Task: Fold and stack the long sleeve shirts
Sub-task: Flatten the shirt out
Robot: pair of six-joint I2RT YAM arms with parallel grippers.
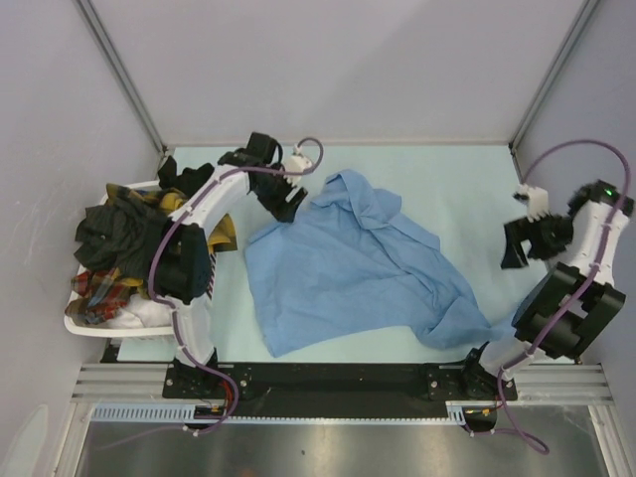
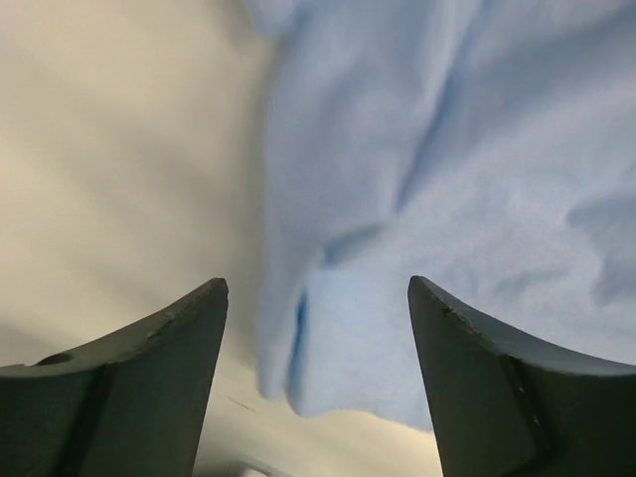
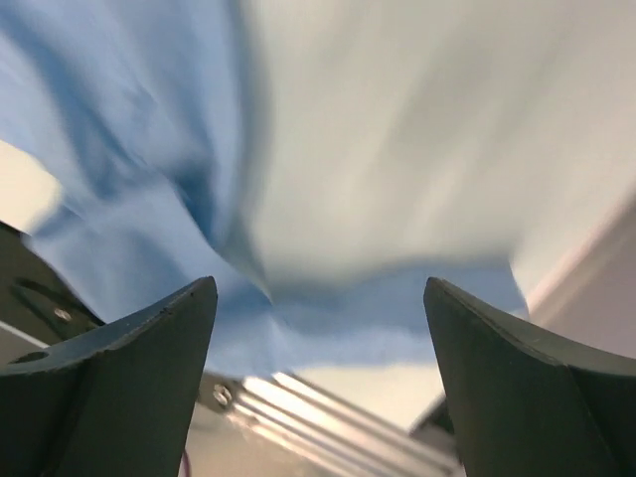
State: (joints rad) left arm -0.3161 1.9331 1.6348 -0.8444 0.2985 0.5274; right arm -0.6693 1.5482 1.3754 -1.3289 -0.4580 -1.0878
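Note:
A light blue long sleeve shirt (image 1: 348, 263) lies crumpled and partly spread across the middle of the table, collar toward the back. My left gripper (image 1: 288, 207) hovers at its back left corner. In the left wrist view this gripper (image 2: 316, 283) is open, with the shirt's edge (image 2: 378, 328) lying loose below the gap. My right gripper (image 1: 515, 246) hangs open at the right, apart from the shirt. The right wrist view is blurred and shows that gripper (image 3: 319, 281) holding nothing, with blue cloth (image 3: 129, 229) beneath. Dark (image 1: 114, 234) and red plaid (image 1: 99, 288) shirts fill a basket.
The white slatted basket (image 1: 84, 323) stands at the table's left edge, under my left arm. A yellow-black cloth (image 1: 225, 235) hangs out beside it. The blue shirt's near right corner (image 1: 482, 333) reaches the table's front edge by the right arm's base. Metal frame posts rise at the back corners.

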